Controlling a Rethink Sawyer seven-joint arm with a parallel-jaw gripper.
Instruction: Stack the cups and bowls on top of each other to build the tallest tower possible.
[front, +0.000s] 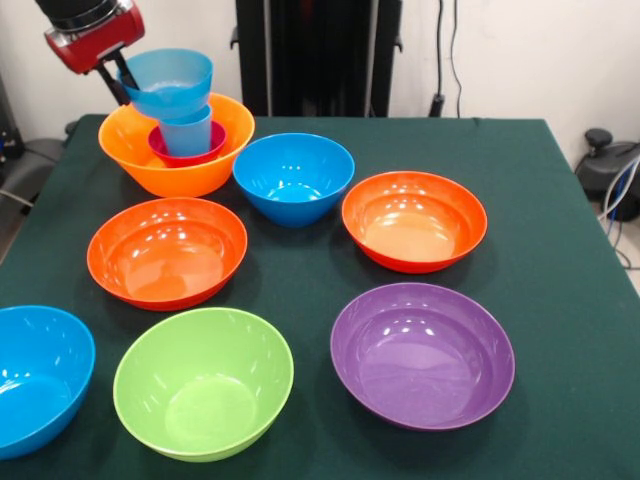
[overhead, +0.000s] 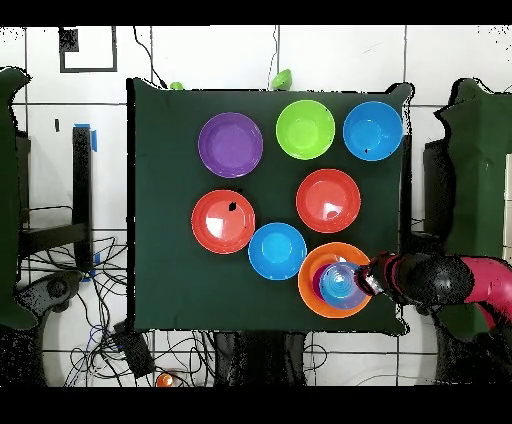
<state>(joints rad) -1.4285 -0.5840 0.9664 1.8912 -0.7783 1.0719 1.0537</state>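
Observation:
The tower stands at the table's far left. A large yellow-orange bowl (front: 175, 172) holds a small magenta bowl (front: 168, 152). A light-blue tumbler (front: 189, 135) stands in it, and a small pale-blue bowl (front: 168, 80) sits on the tumbler. My gripper (front: 122, 80) comes in from the upper left, with its fingers astride the pale-blue bowl's left rim, shut on it. In the overhead view the gripper (overhead: 366, 281) is at the right side of the stack (overhead: 338, 282), inside the yellow-orange bowl's rim (overhead: 312, 296).
Loose bowls lie upright on the green cloth: a blue one (front: 293, 178) next to the tower, two red-orange ones (front: 167, 250) (front: 414, 220), a purple one (front: 422, 352), a lime green one (front: 203, 382) and a blue one (front: 35, 375) at the near left edge.

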